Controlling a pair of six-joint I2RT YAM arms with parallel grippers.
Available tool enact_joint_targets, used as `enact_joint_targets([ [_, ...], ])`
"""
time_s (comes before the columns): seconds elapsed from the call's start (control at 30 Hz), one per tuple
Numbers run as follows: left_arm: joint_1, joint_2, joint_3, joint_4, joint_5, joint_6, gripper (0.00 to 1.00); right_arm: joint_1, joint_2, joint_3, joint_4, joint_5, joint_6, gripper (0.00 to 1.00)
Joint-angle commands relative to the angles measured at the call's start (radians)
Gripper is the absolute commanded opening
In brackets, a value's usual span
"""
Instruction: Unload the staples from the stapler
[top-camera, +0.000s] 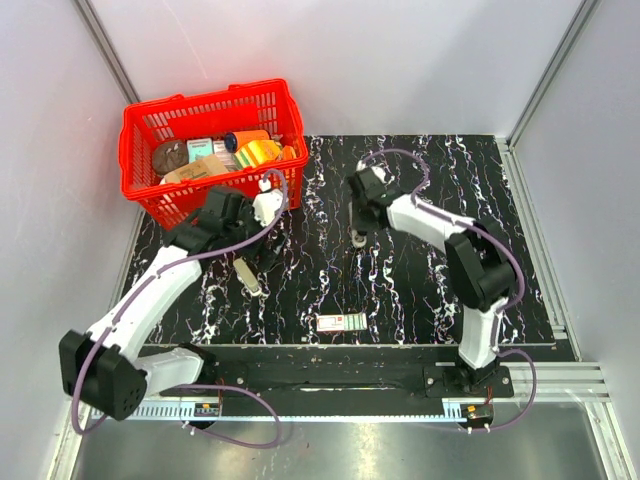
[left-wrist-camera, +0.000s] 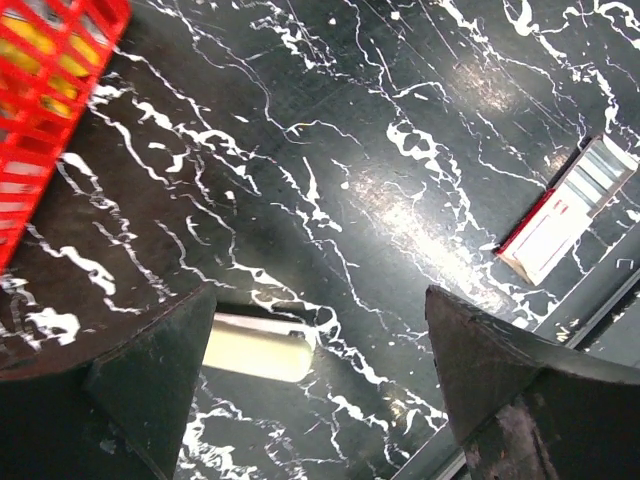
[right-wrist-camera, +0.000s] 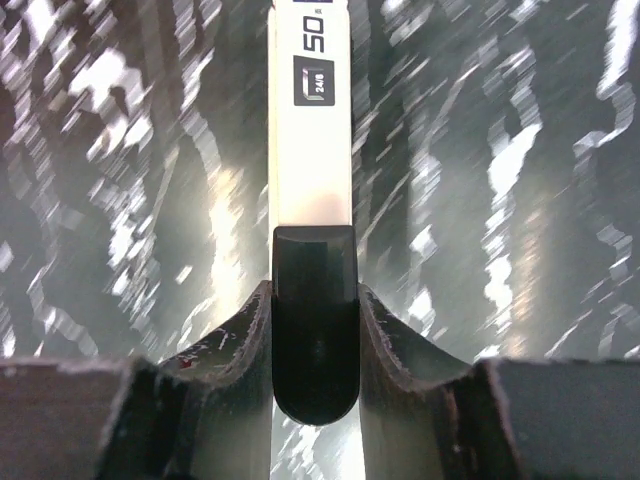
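Far end of stapler (right-wrist-camera: 310, 150) past top edge; tabletop (right-wrist-camera: 500, 200) blurred

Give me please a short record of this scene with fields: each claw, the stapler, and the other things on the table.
left claw: open, low over the table, gripping nothing
right claw: shut on the stapler
stapler: held at its dark rounded end; pale body printed 50 and 24/6
cream bar: flat on the table, beside one left finger
white box: flat, near the front edge, between the arms
red basket: far left corner, holds several items
table: black, white veins
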Motion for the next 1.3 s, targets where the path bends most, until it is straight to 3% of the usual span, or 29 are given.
enact_joint_targets([
  [0.0, -0.006, 0.048, 0.023, 0.157, 0.064, -0.113, 0.91, 0.094, -0.225, -0.139, 0.155, 0.027, 0.166, 0.00],
  [0.27, -0.033, 0.115, -0.118, 0.329, 0.383, -0.257, 0.95, 0.176, -0.477, -0.423, 0.353, -0.002, 0.358, 0.00],
  [0.6, -0.184, 0.265, -0.087, 0.435, 0.311, -0.262, 0.92, 0.288, -0.652, -0.547, 0.448, 0.102, 0.529, 0.00],
  [0.87, -0.188, 0.318, -0.092, 0.551, 0.328, -0.284, 0.90, 0.322, -0.729, -0.555, 0.436, 0.106, 0.564, 0.00],
  [1.13, -0.191, 0.350, -0.044, 0.545, 0.337, -0.259, 0.89, 0.355, -0.735, -0.585, 0.448, 0.078, 0.596, 0.00],
  [1.27, -0.190, 0.359, -0.041, 0.535, 0.340, -0.228, 0.83, 0.362, -0.755, -0.593, 0.448, 0.064, 0.598, 0.00],
])
